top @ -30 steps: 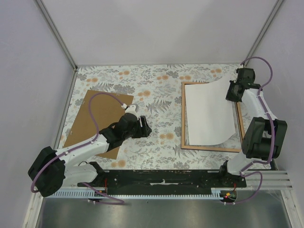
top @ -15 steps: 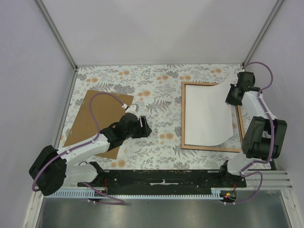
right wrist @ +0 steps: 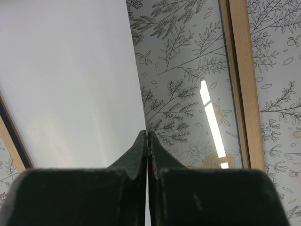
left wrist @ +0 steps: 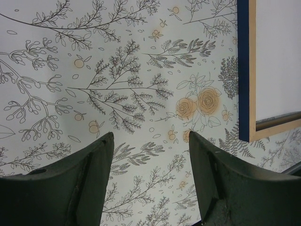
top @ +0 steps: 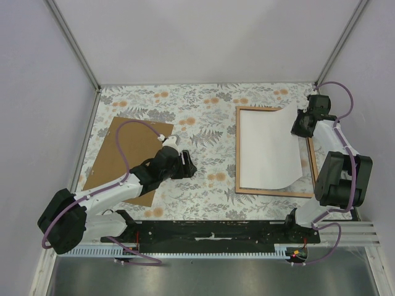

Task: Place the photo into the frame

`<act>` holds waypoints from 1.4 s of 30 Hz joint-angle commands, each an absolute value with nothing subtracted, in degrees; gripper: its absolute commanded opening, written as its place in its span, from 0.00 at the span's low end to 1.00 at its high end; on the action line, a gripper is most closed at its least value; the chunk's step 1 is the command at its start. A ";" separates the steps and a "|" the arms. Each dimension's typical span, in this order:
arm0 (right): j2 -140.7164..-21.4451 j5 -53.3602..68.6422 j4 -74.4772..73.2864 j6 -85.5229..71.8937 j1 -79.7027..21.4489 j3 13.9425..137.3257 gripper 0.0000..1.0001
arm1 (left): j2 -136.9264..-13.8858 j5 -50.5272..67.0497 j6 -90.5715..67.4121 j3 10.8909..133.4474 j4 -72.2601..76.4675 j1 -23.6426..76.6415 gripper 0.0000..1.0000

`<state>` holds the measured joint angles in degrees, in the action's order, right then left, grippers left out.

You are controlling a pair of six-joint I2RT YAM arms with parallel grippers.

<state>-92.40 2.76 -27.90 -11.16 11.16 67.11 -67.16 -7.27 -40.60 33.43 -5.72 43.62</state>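
Observation:
The photo lies white side up over the frame, its right edge lifted and curled. My right gripper is shut on that lifted edge near the frame's far right corner. In the right wrist view the jaws are pressed together on the thin sheet of the photo. Beside it the glass and the light wood rail of the frame show. My left gripper hovers open over the tablecloth, left of the frame. Nothing is between the fingers of the left gripper. The frame's corner lies to its right.
A brown backing panel lies at the left of the table, partly under my left arm. A floral tablecloth covers the table between the panel and the frame. Grey walls close in the back and both sides.
My right gripper has moved slightly toward the near side with the photo's edge, and the sheet's near right corner has drawn back inside the frame. The left arm has not moved.

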 commanded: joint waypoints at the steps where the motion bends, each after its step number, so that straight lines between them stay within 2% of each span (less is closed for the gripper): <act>1: -90.61 2.82 -25.49 -11.95 11.34 67.41 0.01 | -67.24 -7.12 -38.85 34.54 -3.34 43.24 0.72; 3: -90.88 0.72 -26.97 -12.04 11.34 68.11 0.23 | -67.24 -7.21 -38.85 34.54 -3.34 43.15 0.72; 5: -90.70 -2.35 -28.73 -11.69 11.34 69.16 0.54 | -67.24 -7.38 -38.85 34.54 -3.34 43.15 0.72; 6: -90.53 -3.94 -30.39 -11.52 11.42 69.87 0.63 | -67.24 -7.47 -38.93 34.63 -3.60 43.07 0.72; 8: -90.09 -7.02 -33.21 -10.73 11.42 72.15 0.74 | -67.32 -7.56 -38.85 34.80 -3.52 43.07 0.72; 10: -89.74 -9.66 -36.11 -10.37 11.43 75.39 0.80 | -67.76 -7.47 -38.76 35.07 -3.17 43.07 0.72; 17: -91.49 -21.44 -48.85 -14.05 11.51 85.68 0.86 | -74.34 -4.67 -37.00 41.47 -2.37 43.24 0.72; 19: -90.36 -16.38 -50.36 -16.95 11.25 86.57 0.86 | -78.46 -3.78 -37.53 45.77 -3.59 43.50 0.75; 25: -84.91 -10.02 -49.66 -19.86 5.46 84.29 0.86 | -95.07 -9.04 -35.68 62.38 -7.82 49.30 0.74; 32: -78.58 -7.47 -46.85 -21.71 2.20 78.23 0.86 | -110.02 -18.18 -35.78 77.50 -10.01 54.75 0.65; 42: -74.97 -5.36 -45.18 -21.62 2.11 74.09 0.86 | -119.53 -20.65 -34.37 83.93 -10.72 56.78 0.62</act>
<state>-77.28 -6.85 -47.53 -20.86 2.20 74.76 -117.51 -17.58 -36.97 80.38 -10.76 56.60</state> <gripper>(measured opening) 0.858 0.633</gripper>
